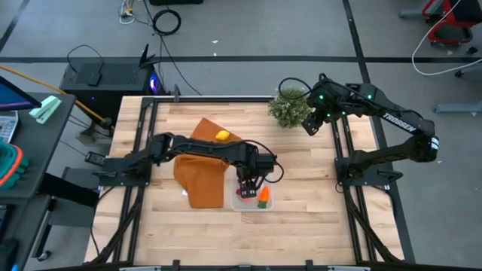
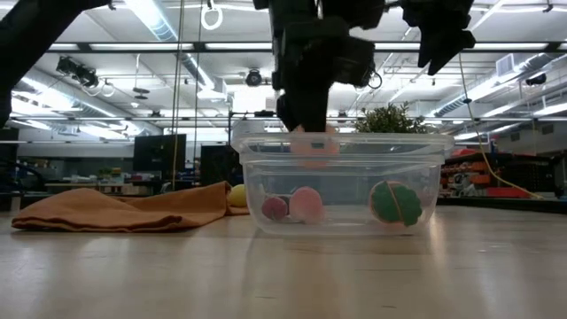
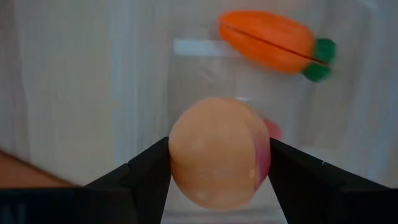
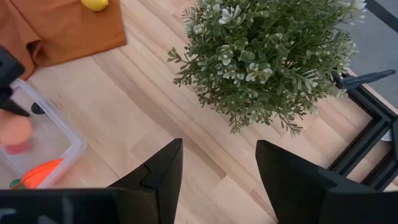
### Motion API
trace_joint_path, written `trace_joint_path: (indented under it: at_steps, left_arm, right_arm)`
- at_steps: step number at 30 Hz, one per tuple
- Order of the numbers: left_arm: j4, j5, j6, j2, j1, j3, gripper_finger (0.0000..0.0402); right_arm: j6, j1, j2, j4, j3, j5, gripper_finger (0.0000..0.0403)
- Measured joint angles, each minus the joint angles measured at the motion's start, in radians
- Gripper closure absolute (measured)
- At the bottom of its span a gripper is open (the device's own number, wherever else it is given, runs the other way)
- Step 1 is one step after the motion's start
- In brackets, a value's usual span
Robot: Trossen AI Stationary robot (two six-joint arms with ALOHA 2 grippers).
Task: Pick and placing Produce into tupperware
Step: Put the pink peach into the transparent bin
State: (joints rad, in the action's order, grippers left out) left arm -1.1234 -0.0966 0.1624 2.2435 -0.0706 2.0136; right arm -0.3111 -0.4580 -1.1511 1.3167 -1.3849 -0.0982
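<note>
Above the tupperware [image 2: 341, 182], my left gripper [image 3: 219, 163] clamps the round fruit [image 3: 217, 152]; releasing high risks it bouncing out. My right gripper [image 4: 217, 163] waits unclenched near the potted plant [image 4: 267, 56].

The only readable lettering is white "TROSSEN" on the right arm [image 1: 397, 123], running along its dark forearm link in the high view (the last letters are small and hard to make out). Nothing else carries legible text.

Five produce pieces [image 3: 219, 152], one tupperware [image 2: 341, 147].
</note>
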Motion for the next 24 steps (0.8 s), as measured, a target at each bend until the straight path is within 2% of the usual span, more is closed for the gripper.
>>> trace_joint_path:
  at_steps: [2,13,24]
  left_arm:
    - [-0.004,0.029,-0.003,0.007,-0.002,-0.001,0.0153]
    - [0.073,0.032,-0.001,0.047,-0.008,0.000,0.0152]
    - [0.077,0.069,0.043,0.069,-0.029,0.000,0.0148]
  right_arm:
    - [0.000,0.000,0.000,0.000,0.000,0.000,0.0229]
    - [-0.001,0.000,0.000,-0.001,0.000,0.000,0.0229]
    - [-0.001,0.000,0.000,-0.002,0.000,-0.002,0.0229]
